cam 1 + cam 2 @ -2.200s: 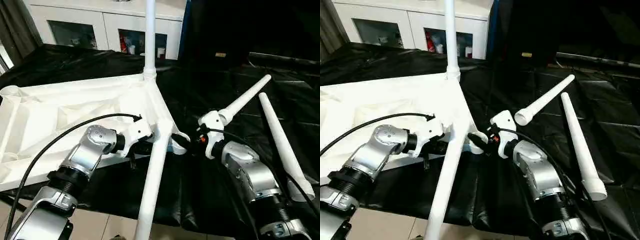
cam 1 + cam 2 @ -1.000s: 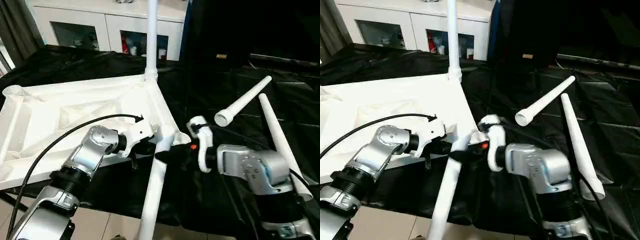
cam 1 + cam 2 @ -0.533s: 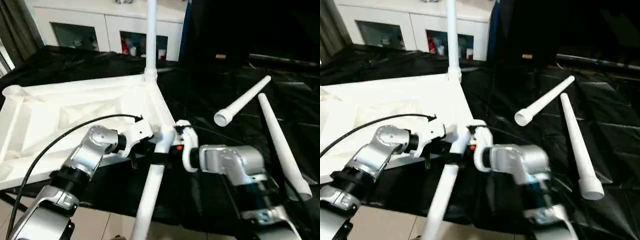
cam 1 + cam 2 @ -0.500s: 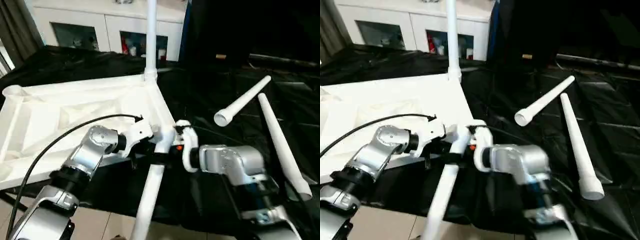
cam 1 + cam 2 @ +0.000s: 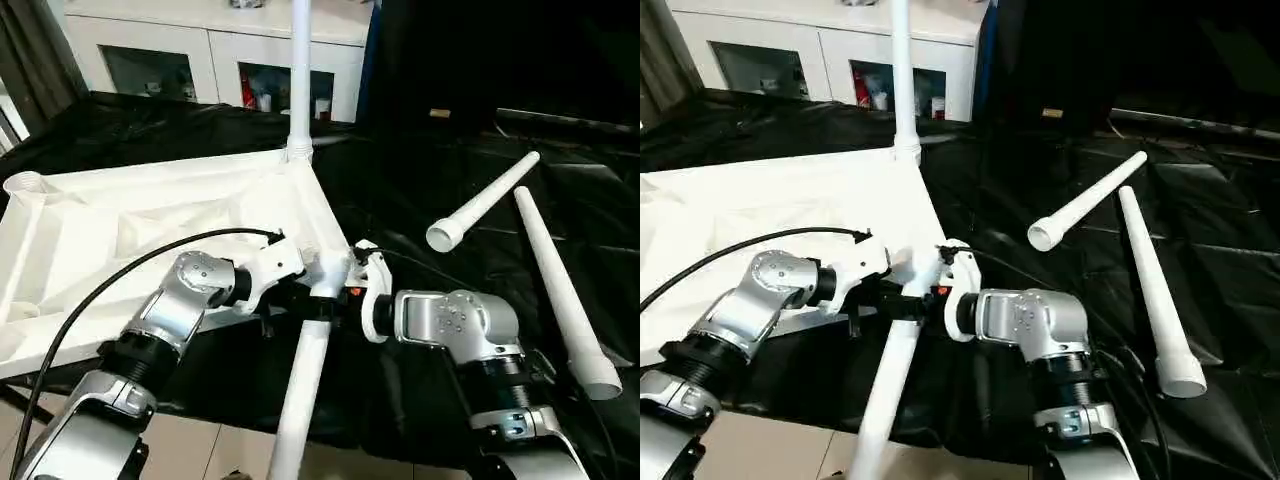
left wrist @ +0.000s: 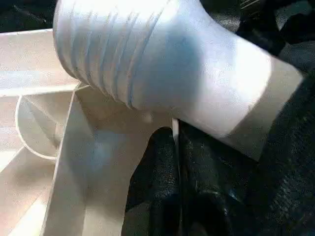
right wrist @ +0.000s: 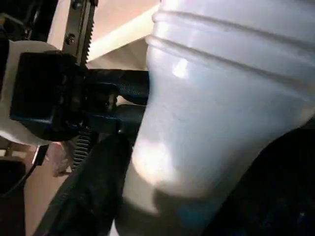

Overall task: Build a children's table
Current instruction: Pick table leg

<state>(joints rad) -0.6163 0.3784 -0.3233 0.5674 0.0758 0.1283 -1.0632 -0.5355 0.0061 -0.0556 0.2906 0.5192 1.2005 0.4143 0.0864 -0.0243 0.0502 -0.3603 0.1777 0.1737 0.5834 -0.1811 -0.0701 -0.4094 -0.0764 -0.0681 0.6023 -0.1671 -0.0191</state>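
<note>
The children's table top (image 5: 150, 210) lies upside down on black cloth, ribbed side up. One leg (image 5: 298, 70) stands upright in its far right corner. A second leg (image 5: 305, 370) leans out of the near right corner toward me, its threaded end (image 6: 108, 54) at the socket. My left gripper (image 5: 287, 297) is at that corner, fingers (image 6: 162, 162) shut on the top's thin rim. My right gripper (image 5: 318, 309) reaches in from the right, its black fingers (image 7: 93, 182) wrapped around the leaning leg just below the thread.
Two loose legs (image 5: 482, 202) (image 5: 556, 285) lie on the black cloth at the right. A white cabinet with glass doors (image 5: 200, 60) stands behind. An empty corner socket (image 5: 24, 183) shows at the far left. The cloth's front edge drops to the tiled floor (image 5: 190, 440).
My right gripper has moved left along the cloth to the leaning leg, and its fingers have closed in around it. The left arm has stayed put.
</note>
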